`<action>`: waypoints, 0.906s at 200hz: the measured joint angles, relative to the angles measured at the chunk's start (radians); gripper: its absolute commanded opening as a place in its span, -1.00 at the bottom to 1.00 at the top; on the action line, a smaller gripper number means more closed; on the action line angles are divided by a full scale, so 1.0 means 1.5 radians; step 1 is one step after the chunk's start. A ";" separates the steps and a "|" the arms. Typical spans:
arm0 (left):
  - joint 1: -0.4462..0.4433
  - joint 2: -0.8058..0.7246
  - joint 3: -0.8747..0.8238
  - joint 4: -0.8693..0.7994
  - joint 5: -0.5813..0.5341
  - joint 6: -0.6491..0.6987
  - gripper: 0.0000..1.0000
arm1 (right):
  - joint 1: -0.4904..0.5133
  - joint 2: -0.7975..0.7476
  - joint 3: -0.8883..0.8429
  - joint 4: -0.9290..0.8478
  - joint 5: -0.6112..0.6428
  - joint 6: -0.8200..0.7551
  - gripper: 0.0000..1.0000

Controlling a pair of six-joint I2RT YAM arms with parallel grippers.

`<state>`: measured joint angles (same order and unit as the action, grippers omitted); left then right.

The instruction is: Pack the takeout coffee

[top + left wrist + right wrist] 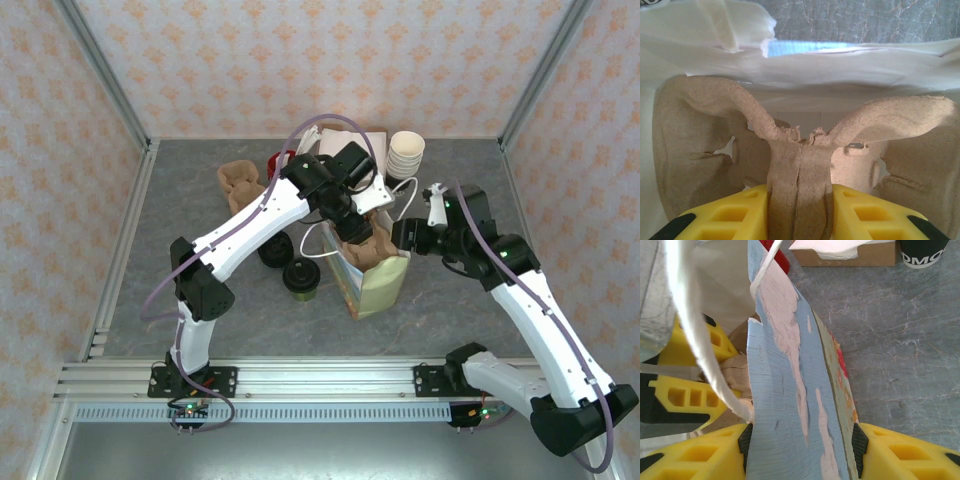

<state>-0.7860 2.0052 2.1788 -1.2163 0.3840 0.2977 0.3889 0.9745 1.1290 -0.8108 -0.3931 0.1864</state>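
Note:
The takeout coffee (301,278), an olive-green cup with a black lid, stands on the table left of the paper bag (382,285). My left gripper (352,228) reaches down into the bag's mouth. In the left wrist view this gripper (800,212) is shut on the middle handle of a brown cardboard cup carrier (700,130), with the bag's white walls (840,65) around it. My right gripper (405,237) is at the bag's right end. Its pads (858,442) are open around the bag's blue side panel (785,390).
A loose black lid (275,250) lies beside the coffee. A stack of cream cups (406,155), a napkin box (345,140) and a second cardboard carrier (240,180) sit at the back. A dark lettered cup (922,252) stands by the box (840,252).

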 measured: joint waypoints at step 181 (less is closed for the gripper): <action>-0.013 -0.013 -0.118 0.068 -0.013 0.035 -0.33 | -0.004 -0.049 -0.010 0.057 -0.020 0.023 -0.92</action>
<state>-0.8055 1.9862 2.0018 -1.1145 0.3641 0.3500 0.3828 0.9005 1.1137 -0.7250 -0.4225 0.2211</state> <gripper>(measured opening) 0.335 0.049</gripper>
